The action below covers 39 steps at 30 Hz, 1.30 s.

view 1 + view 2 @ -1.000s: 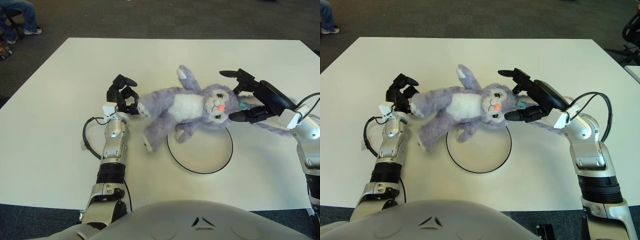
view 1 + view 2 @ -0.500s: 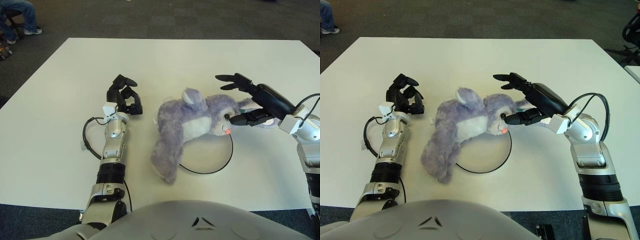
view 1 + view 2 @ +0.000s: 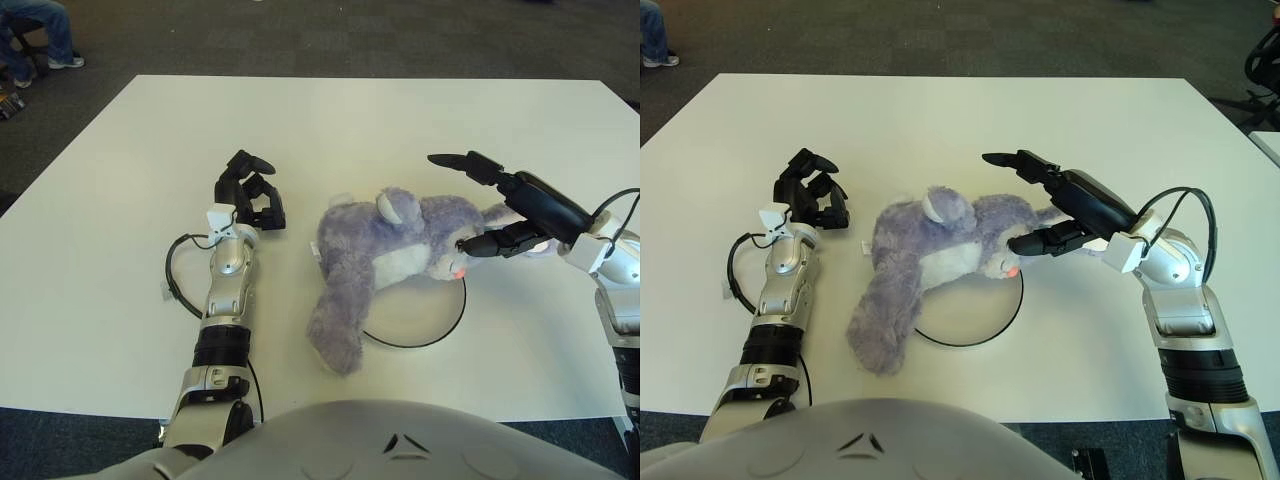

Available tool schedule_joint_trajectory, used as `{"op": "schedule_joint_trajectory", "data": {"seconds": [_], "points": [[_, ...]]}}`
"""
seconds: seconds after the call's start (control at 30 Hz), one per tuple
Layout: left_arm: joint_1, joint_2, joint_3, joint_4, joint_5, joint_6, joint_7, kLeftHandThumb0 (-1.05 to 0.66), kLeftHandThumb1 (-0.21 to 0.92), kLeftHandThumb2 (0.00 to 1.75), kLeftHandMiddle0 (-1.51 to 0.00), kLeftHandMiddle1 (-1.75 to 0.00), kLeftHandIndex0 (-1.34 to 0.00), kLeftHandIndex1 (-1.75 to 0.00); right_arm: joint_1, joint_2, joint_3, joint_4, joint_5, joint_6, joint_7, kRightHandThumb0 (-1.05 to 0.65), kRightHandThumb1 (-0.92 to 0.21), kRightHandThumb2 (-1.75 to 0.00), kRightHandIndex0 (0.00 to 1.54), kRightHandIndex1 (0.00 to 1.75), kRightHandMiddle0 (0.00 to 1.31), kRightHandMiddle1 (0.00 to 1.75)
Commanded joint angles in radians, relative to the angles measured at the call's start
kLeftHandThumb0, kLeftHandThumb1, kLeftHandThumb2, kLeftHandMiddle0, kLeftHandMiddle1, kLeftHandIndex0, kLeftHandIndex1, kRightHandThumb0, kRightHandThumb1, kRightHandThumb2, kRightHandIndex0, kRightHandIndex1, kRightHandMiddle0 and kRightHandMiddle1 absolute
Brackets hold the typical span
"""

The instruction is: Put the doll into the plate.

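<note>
The purple and white plush doll [image 3: 385,250] lies on its side, its head and chest over the upper part of the white plate [image 3: 420,312] with a dark rim. One leg trails off the plate toward the table's front. My right hand [image 3: 505,200] is at the doll's head on the right, fingers spread; the thumb touches the face and the upper finger reaches over the head without closing on it. My left hand [image 3: 250,195] shows left of the doll, fingers curled, a gap between it and the plush.
A black cable loop [image 3: 178,275] lies beside my left forearm. The white table [image 3: 330,120] stretches far behind the doll. Dark carpet surrounds it, and a seated person's legs [image 3: 35,30] show at the far left corner.
The doll left my right hand, rolled over and dropped partly onto the plate. My right hand spread its fingers and drew slightly right. The left arm stayed put.
</note>
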Motion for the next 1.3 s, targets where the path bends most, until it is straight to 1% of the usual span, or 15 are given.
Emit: {"op": "schedule_joint_trajectory", "data": {"seconds": [0.0, 0.1, 0.23, 0.4, 0.47, 0.53, 0.6, 0.63, 0.7, 0.77, 0.87, 1.0, 1.07, 1.17, 1.27], "points": [[0.028, 0.001, -0.002, 0.014, 0.006, 0.013, 0.007, -0.01, -0.09, 1.75, -0.92, -1.75, -0.72, -1.66, 0.009, 0.003, -0.017, -0.005, -0.022, -0.014, -0.027, -1.03, -0.92, -0.43, 0.08, 0.0, 0.0, 0.21], [0.029, 0.001, -0.002, 0.012, 0.007, 0.016, 0.008, -0.01, -0.09, 1.75, -0.93, -1.75, -0.72, -1.65, 0.012, 0.021, -0.028, 0.003, -0.05, -0.037, -0.066, -1.04, -0.92, -0.47, 0.07, 0.0, 0.0, 0.16], [0.028, 0.004, -0.002, 0.015, 0.005, 0.011, 0.004, -0.01, -0.09, 1.75, -0.92, -1.75, -0.72, -1.66, 0.02, 0.053, -0.046, 0.008, -0.122, -0.052, -0.147, -1.05, -0.92, -0.55, 0.08, 0.01, 0.0, 0.12], [0.027, 0.005, -0.002, 0.018, 0.002, 0.002, 0.0, -0.01, -0.08, 1.75, -0.92, -1.75, -0.7, -1.68, 0.023, 0.066, -0.06, 0.019, -0.186, -0.045, -0.215, -1.05, -0.92, -0.63, 0.1, 0.01, 0.0, 0.14], [0.027, 0.005, -0.002, 0.02, 0.003, -0.001, 0.002, -0.01, -0.08, 1.75, -0.92, -1.75, -0.71, -1.67, 0.02, 0.066, -0.072, 0.025, -0.228, -0.006, -0.244, -1.04, -0.92, -0.66, 0.1, 0.01, 0.0, 0.19], [0.027, 0.004, -0.002, 0.02, 0.006, -0.002, 0.005, -0.01, -0.09, 1.75, -0.93, -1.75, -0.73, -1.65, 0.019, 0.067, -0.081, 0.025, -0.252, 0.037, -0.261, -1.02, -0.92, -0.68, 0.14, 0.03, 0.0, 0.33], [0.026, 0.004, -0.002, 0.02, 0.009, -0.001, 0.009, -0.01, -0.1, 1.75, -0.93, -1.75, -0.74, -1.63, 0.018, 0.073, -0.085, 0.016, -0.265, 0.077, -0.274, -1.0, -0.92, -0.69, 0.18, 0.04, 0.0, 0.4], [0.026, 0.003, -0.002, 0.02, 0.011, -0.001, 0.011, -0.01, -0.1, 1.75, -0.93, -1.75, -0.74, -1.63, 0.01, 0.08, -0.088, 0.019, -0.277, 0.098, -0.291, -0.97, -0.92, -0.69, 0.21, 0.06, 0.0, 0.38], [0.025, 0.003, -0.002, 0.022, 0.012, -0.005, 0.012, -0.01, -0.1, 1.75, -0.93, -1.75, -0.75, -1.63, -0.012, 0.089, -0.091, 0.035, -0.296, 0.133, -0.322, -0.93, -0.92, -0.69, 0.26, 0.22, 0.0, 0.43], [0.024, 0.003, 0.0, 0.024, 0.009, -0.012, 0.009, -0.01, -0.1, 1.75, -0.93, -1.75, -0.75, -1.62, -0.044, 0.094, -0.087, 0.06, -0.321, 0.17, -0.353, -0.91, -0.92, -0.67, 0.24, 0.29, 0.0, 0.48], [0.023, 0.004, 0.003, 0.028, 0.001, -0.02, 0.002, -0.01, -0.1, 1.75, -0.93, -1.75, -0.75, -1.62, -0.074, 0.098, -0.08, 0.085, -0.355, 0.214, -0.39, -0.89, -0.92, -0.68, 0.19, 0.29, 0.0, 0.49], [0.022, 0.003, 0.006, 0.033, -0.007, -0.028, -0.003, -0.01, -0.11, 1.75, -0.94, -1.75, -0.76, -1.6, -0.073, 0.115, -0.078, 0.064, -0.398, 0.295, -0.43, -0.86, -0.92, -0.71, 0.15, 0.26, 0.0, 0.48], [0.021, 0.003, 0.006, 0.035, -0.009, -0.031, -0.003, -0.01, -0.11, 1.75, -0.94, -1.75, -0.76, -1.6, -0.078, 0.117, -0.076, 0.065, -0.408, 0.318, -0.442, -0.85, -0.92, -0.71, 0.14, 0.25, 0.0, 0.48], [0.024, 0.002, 0.007, 0.036, -0.018, -0.038, -0.007, -0.01, -0.11, 1.75, -0.94, -1.75, -0.77, -1.59, -0.08, 0.139, -0.077, 0.035, -0.43, 0.406, -0.457, -0.83, -0.92, -0.73, 0.13, 0.23, 0.0, 0.46], [0.025, -0.001, 0.008, 0.035, -0.021, -0.04, -0.004, -0.01, -0.11, 1.75, -0.94, -1.75, -0.77, -1.59, -0.089, 0.159, -0.077, 0.026, -0.425, 0.46, -0.465, -0.81, -0.92, -0.73, 0.13, 0.21, 0.0, 0.46]]}}
